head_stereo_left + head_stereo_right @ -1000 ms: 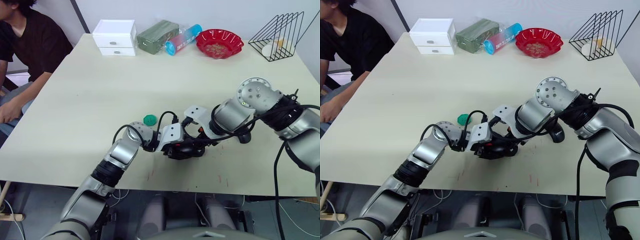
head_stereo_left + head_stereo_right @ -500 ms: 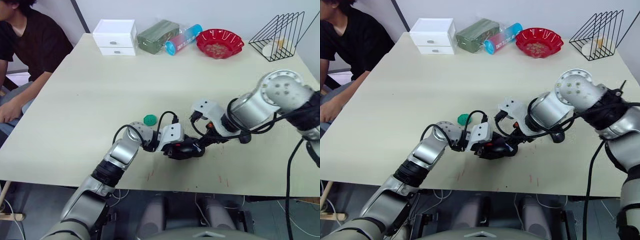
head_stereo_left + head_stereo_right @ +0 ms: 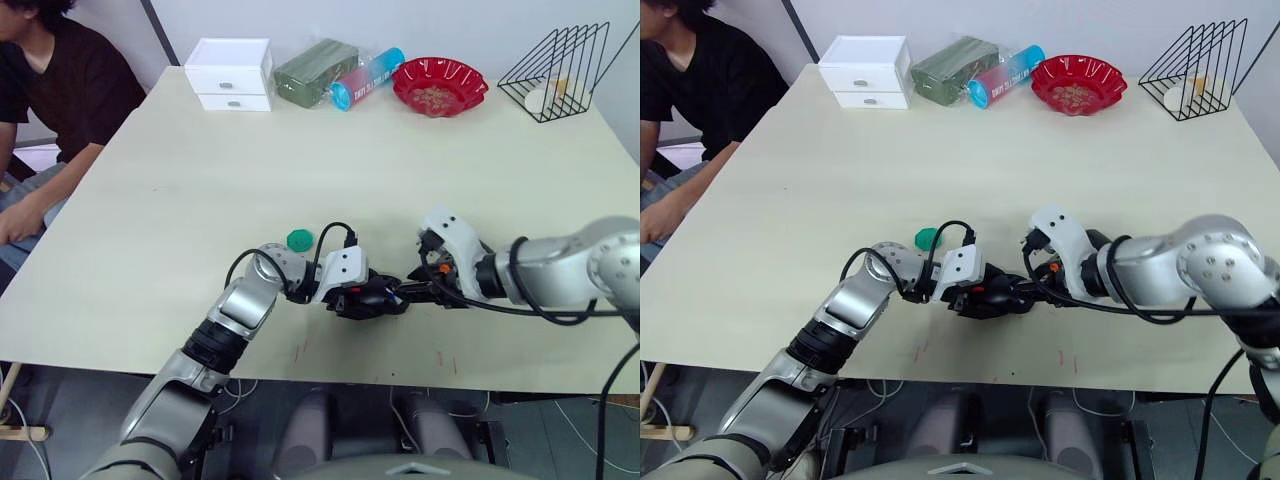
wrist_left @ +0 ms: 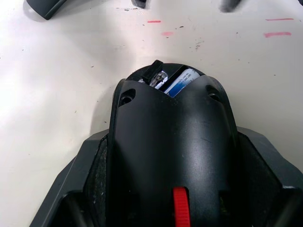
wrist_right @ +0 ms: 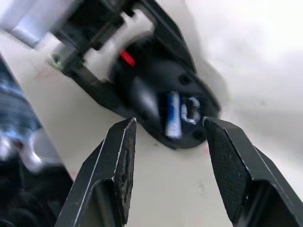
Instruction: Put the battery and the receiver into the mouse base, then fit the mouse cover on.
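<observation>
The black mouse base (image 3: 368, 297) lies near the table's front edge, and my left gripper (image 3: 360, 299) is shut on its sides. Its red scroll wheel (image 4: 181, 213) faces the left wrist. In the open compartment at the other end lie the battery (image 5: 173, 120), blue and white, and the small greyish receiver (image 5: 191, 111). My right gripper (image 3: 413, 291) is open just to the right of the base, its fingers (image 5: 122, 165) apart and holding nothing. The mouse cover is hidden behind my right forearm.
A small green dish (image 3: 299, 239) sits just behind my left wrist. At the far edge stand a white drawer box (image 3: 232, 74), a green pack (image 3: 315, 72), a blue tube (image 3: 366, 78), a red bowl (image 3: 438, 85) and a wire rack (image 3: 565, 70). A person (image 3: 50, 110) sits at the left.
My right arm has risen a little and turned, with its gripper still close to the mouse base. The left gripper and base stayed put.
</observation>
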`<state>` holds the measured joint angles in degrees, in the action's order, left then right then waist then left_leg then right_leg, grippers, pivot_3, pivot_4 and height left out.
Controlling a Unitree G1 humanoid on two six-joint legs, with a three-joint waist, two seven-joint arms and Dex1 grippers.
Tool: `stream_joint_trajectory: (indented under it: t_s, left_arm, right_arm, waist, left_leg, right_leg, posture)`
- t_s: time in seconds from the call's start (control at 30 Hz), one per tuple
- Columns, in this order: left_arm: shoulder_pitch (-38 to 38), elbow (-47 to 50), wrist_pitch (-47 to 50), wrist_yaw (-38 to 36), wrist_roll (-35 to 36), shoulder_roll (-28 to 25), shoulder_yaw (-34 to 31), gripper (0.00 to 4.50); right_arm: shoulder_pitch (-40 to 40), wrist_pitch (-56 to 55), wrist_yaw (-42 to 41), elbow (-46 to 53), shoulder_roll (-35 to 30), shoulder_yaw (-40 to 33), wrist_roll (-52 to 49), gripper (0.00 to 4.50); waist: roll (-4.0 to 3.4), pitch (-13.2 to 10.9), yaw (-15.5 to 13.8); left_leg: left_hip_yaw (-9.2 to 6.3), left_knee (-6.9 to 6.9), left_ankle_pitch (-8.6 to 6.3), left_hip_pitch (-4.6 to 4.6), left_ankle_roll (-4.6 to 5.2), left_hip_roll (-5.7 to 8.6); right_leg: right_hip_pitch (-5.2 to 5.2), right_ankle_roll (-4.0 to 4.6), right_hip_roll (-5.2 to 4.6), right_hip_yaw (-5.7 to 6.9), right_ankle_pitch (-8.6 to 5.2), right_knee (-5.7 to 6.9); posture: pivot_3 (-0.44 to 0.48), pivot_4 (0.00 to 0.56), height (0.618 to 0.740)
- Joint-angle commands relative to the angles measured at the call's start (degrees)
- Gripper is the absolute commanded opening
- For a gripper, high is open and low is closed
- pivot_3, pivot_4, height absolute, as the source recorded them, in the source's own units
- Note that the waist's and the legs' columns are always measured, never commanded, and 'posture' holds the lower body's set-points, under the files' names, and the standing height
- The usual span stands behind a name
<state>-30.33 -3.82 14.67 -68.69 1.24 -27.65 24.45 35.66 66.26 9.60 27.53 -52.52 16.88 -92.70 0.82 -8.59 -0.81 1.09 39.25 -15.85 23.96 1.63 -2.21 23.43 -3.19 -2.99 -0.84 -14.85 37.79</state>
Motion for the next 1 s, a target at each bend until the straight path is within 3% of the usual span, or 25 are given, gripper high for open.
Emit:
stream_joint_trajectory:
  t_s: [0.03,0.23,0.4,0.47,0.77,1.0]
  left_arm:
    - [1.12,-0.94,1.23,-0.02,-1.61,-0.74,1.94,2.91]
    - [1.17,-0.55,1.55,-0.27,-1.47,-1.14,1.85,2.91]
    - [1.32,-0.04,2.12,-0.52,-1.26,-1.64,1.54,2.91]
    - [1.32,0.18,2.37,-0.51,-1.16,-1.84,1.43,2.91]
    - [1.50,0.70,2.57,-0.68,-1.04,-2.45,1.37,2.91]
    - [1.43,0.93,2.95,-0.77,-1.00,-2.50,1.53,2.91]
  right_arm:
    - [-4.81,-7.75,-9.17,5.45,0.38,-6.11,11.38,2.32]
    - [-15.29,-20.47,-22.53,9.32,1.60,-8.04,31.57,0.06]
    - [-25.48,-34.56,-34.34,6.67,2.83,-6.78,48.33,0.06]
    - [-27.26,-37.57,-38.29,4.02,4.90,-7.12,50.34,0.06]
    - [-28.31,-46.33,-49.67,-2.67,11.49,-4.45,61.73,0.06]
    - [-26.29,-45.82,-51.45,-5.50,15.66,-3.45,66.96,0.06]
  waist:
    - [0.00,0.00,0.08]
    - [0.00,0.00,-0.04]
    - [0.01,0.00,0.11]
    - [0.02,0.00,0.23]
    - [0.03,0.00,0.17]
    - [0.02,0.00,0.19]
  left_leg:
    - [0.04,0.00,0.00,-0.04,0.00,0.01]
    - [0.04,-0.01,0.00,-0.07,0.00,0.06]
    - [0.09,-0.01,0.00,-0.08,-0.01,0.09]
    - [0.15,0.00,0.00,-0.17,-0.01,0.10]
    - [0.13,0.01,0.01,-0.23,-0.02,0.07]
    - [0.15,0.02,0.01,-0.25,-0.02,0.07]
  right_leg:
    - [0.00,0.00,0.02,-0.05,0.00,0.04]
    - [0.00,0.00,0.14,-0.07,-0.02,0.01]
    - [0.00,0.00,0.18,-0.11,-0.02,0.00]
    - [-0.01,-0.01,0.21,-0.18,-0.02,0.02]
    - [-0.03,0.01,0.32,-0.22,-0.03,0.07]
    - [-0.03,0.02,0.32,-0.23,-0.02,0.10]
  posture:
    - [0.000,0.150,0.740]
    - [0.000,0.150,0.740]
    - [0.000,0.150,0.740]
    - [0.000,0.150,0.740]
    - [0.000,0.150,0.740]
    - [0.000,0.150,0.740]
